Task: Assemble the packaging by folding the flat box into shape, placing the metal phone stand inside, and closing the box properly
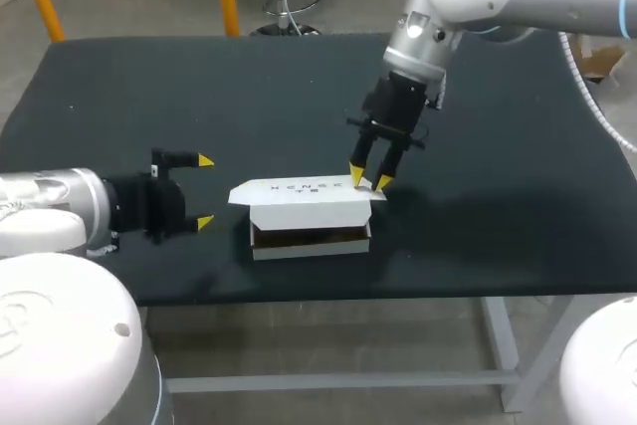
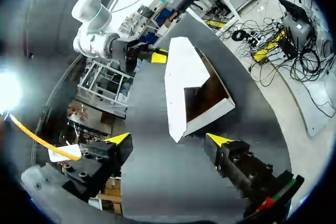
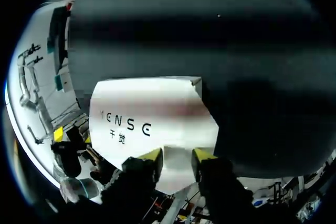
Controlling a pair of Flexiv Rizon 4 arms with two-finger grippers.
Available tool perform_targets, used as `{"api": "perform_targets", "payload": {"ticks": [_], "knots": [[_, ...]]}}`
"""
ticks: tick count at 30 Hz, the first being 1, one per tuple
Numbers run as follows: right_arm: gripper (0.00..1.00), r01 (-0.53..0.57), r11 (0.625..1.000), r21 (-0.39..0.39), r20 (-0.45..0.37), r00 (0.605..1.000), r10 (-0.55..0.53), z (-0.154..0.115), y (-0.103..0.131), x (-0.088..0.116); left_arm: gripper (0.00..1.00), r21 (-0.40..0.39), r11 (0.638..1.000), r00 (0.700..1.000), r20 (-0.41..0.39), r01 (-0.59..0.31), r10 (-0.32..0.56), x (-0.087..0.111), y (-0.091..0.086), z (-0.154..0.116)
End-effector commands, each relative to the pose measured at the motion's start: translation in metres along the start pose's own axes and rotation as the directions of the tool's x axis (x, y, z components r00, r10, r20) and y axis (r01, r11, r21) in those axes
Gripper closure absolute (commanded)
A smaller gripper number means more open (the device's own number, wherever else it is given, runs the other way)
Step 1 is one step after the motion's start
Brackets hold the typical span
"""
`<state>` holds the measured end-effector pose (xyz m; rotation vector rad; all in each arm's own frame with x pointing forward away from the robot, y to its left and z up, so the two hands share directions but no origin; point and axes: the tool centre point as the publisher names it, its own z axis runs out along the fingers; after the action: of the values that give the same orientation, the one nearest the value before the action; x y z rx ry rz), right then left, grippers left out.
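Note:
A white cardboard box (image 1: 309, 214) lies mid-table with its printed lid (image 1: 299, 190) tilted down over it. A brown gap shows along its front, and no phone stand can be made out inside. My right gripper (image 1: 368, 181) points down at the lid's right end, fingers a little apart, tips resting on the card. In the right wrist view the lid (image 3: 152, 116) lies under and between the gripper's (image 3: 177, 157) tips. My left gripper (image 1: 204, 191) stands wide open just left of the box. In its own view, the box's (image 2: 191, 85) near corner sits ahead of the left gripper (image 2: 168, 140), untouched.
The black table (image 1: 119, 97) is bare around the box. Its front edge runs close below the box and below my left arm. In the left wrist view, my right gripper (image 2: 149, 56) shows at the box's far end.

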<state>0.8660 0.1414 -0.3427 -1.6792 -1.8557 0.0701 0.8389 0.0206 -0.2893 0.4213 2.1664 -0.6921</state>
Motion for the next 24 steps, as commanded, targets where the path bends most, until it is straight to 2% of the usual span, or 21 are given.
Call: {"api": "perform_targets", "payload": {"ticks": [1,15,17,20,23,24], "knots": [[0.59,0.001,1.0,-0.009,0.003,1.0,-0.001,0.001,-0.002,0.0,0.0,-0.162,0.987,0.952,-0.3,0.017,-0.066,-0.016,0.0,-0.004],[0.59,0.005,1.0,-0.022,0.004,1.0,-0.005,0.003,-0.003,0.001,0.0,-0.162,0.987,0.952,-0.3,0.017,-0.066,-0.016,0.0,-0.004],[0.59,0.005,1.0,-0.021,0.005,1.0,-0.004,0.004,-0.003,0.001,0.0,-0.109,0.99,0.938,-0.325,0.093,-0.124,-0.018,-0.001,-0.002],[0.6,0.002,1.0,-0.02,0.006,1.0,-0.002,0.005,-0.003,0.001,0.0,-0.171,0.963,0.889,-0.377,0.208,-0.259,-0.029,-0.006,0.002],[0.6,-0.002,1.0,-0.02,0.007,1.0,0.002,0.006,-0.003,0.001,0.0,-0.31,0.879,0.759,-0.449,0.363,-0.472,-0.042,-0.012,0.006],[0.6,-0.004,1.0,-0.02,0.007,1.0,0.004,0.006,-0.003,0.001,0.0,-0.377,0.824,0.684,-0.464,0.423,-0.563,-0.048,-0.014,0.008]]}}
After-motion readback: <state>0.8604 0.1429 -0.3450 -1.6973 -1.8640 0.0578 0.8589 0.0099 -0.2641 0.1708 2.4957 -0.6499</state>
